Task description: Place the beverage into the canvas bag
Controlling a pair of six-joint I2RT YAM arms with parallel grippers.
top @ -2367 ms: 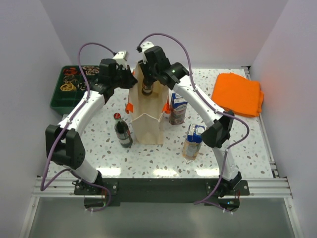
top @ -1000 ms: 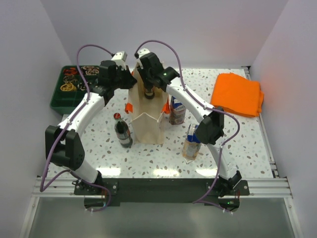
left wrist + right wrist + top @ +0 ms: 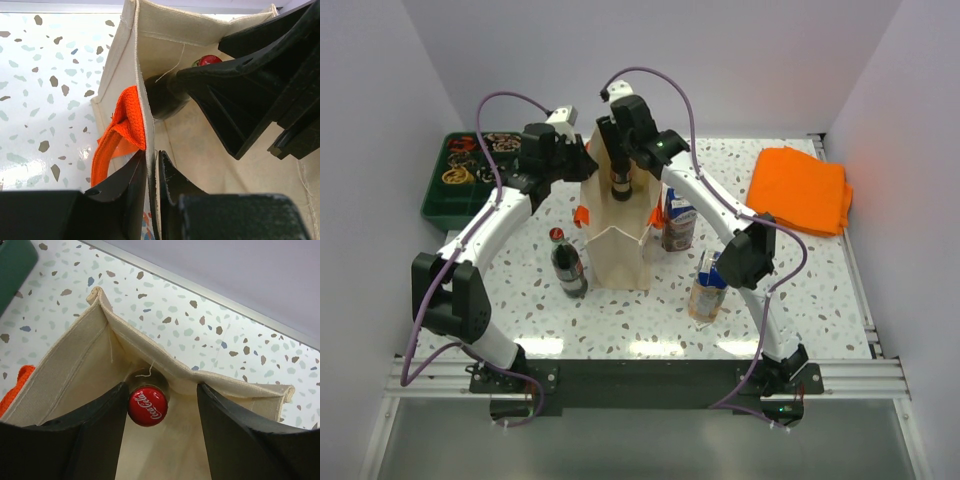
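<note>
The Coca-Cola bottle point(image 3: 147, 407) stands inside the canvas bag point(image 3: 75, 360), close to one folded end wall. My right pincer point(image 3: 161, 387) is released, with its jaws either side of the red cap and one just beside it. My left pincer point(image 3: 152, 156) appears clamped on the bag wall by the orange handle point(image 3: 122, 125). Hazard: a skewed withdrawal could snag the cap and tip bottle and bag onto the worktop point(image 3: 200, 330).

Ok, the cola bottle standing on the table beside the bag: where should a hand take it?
Probably by the narrow neck just under its red cap, coming down from above: the cola bottle stands upright, and the canvas bag stands close beside it.
</note>
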